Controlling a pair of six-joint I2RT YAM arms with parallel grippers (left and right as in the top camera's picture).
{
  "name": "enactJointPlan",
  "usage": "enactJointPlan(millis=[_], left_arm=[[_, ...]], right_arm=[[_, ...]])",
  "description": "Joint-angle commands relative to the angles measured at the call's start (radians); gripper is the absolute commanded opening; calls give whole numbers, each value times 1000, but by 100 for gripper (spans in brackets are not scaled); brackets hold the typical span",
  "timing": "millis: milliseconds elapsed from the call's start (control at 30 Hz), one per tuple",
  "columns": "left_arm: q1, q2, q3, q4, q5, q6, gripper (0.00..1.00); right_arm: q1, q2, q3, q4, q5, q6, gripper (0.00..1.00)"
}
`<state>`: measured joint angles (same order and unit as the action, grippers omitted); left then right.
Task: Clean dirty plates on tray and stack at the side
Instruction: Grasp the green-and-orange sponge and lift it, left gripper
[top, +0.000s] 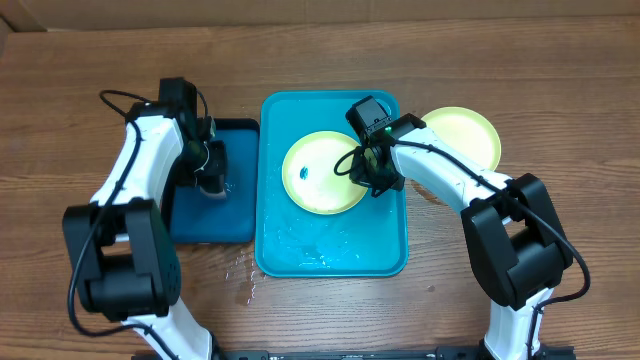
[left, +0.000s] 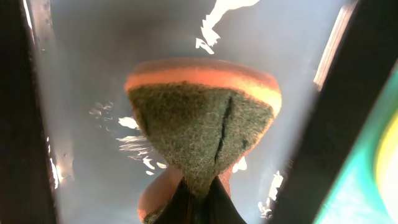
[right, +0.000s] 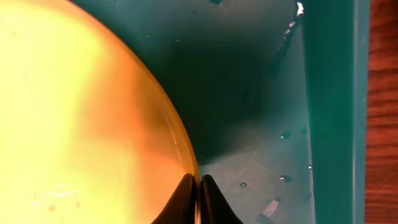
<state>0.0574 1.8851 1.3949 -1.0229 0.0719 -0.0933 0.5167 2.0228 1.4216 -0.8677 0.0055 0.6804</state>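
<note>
A pale yellow-green plate (top: 322, 172) with a small blue smear lies in the turquoise tray (top: 330, 250). My right gripper (top: 373, 184) is shut on the plate's right rim. In the right wrist view, its fingertips (right: 199, 190) pinch the thin edge of the plate (right: 81, 112) above the wet tray floor (right: 261, 93). A second yellow-green plate (top: 462, 136) rests on the table to the right of the tray. My left gripper (top: 210, 182) hangs over the dark-blue tray (top: 238, 210) and is shut on an orange sponge (left: 199, 118) whose green scouring face is turned to the camera.
The dark-blue tray's floor (left: 81, 74) is wet and shiny. Water puddles lie in the near end of the turquoise tray, and drops lie on the wooden table (top: 245, 285) by its front left corner. The right arm reaches across between the two plates.
</note>
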Motion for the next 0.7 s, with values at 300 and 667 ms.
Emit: enactJointPlan(millis=[300,667], left_arm=[[-66,-35,8,-13,22,30,4],[-69,-35,8,-13,22,27,4]], right_arm=[[0,-1,-2,-36,-30,0,19],[16,-1,-2,-48,-26,0,4]])
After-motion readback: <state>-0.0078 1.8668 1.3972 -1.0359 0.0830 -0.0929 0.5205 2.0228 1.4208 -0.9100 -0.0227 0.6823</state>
